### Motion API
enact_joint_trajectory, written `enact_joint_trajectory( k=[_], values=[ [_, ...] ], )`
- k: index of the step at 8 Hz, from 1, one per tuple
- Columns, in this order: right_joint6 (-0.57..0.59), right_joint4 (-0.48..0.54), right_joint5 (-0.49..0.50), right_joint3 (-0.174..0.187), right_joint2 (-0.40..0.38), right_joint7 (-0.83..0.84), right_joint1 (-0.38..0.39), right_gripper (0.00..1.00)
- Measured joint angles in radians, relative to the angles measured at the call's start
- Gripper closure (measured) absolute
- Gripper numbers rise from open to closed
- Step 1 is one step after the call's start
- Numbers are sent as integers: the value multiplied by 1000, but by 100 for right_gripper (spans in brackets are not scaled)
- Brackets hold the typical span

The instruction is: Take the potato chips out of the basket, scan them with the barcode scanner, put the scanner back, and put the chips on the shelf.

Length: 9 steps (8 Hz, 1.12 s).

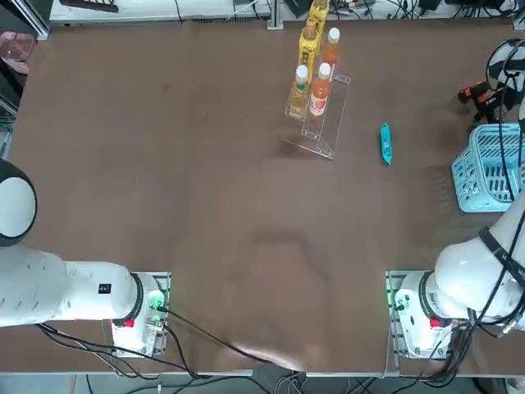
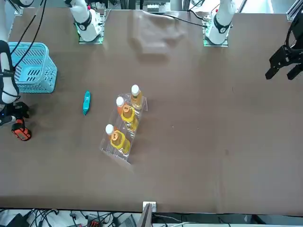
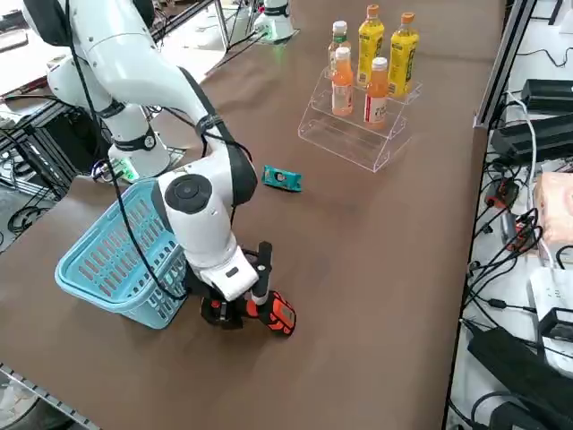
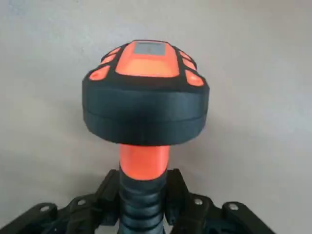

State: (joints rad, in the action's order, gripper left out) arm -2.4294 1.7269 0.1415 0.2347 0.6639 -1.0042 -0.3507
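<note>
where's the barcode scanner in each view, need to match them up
Top view: barcode scanner at the right edge, just beyond the basket.
Front view: at the left edge, nearer the camera than the basket.
Right side view: low centre, beside the basket, at the right gripper.
Right wrist view: fills the centre, handle clamped between the jaws.
Shared landmark: the light blue basket, absent only from the wrist view.

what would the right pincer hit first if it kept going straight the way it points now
The right pincer is shut on the barcode scanner handle and points down, so pushing on would likely press the scanner into the table right beneath it.
</note>
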Motion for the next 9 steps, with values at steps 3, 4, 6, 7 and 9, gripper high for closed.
enact_joint_trajectory(
  k=[3, 4, 6, 7, 9],
  values=[
    [89, -33, 0, -9, -50, 0, 43, 59],
    [137, -39, 0, -9, -80, 0, 64, 59],
    [224, -41, -4, -8, -135, 24, 96, 59],
    [261, -42, -21, -7, -157, 62, 114, 59],
    [360, -43, -95, -9, -207, 220, 177, 59]
  ],
)
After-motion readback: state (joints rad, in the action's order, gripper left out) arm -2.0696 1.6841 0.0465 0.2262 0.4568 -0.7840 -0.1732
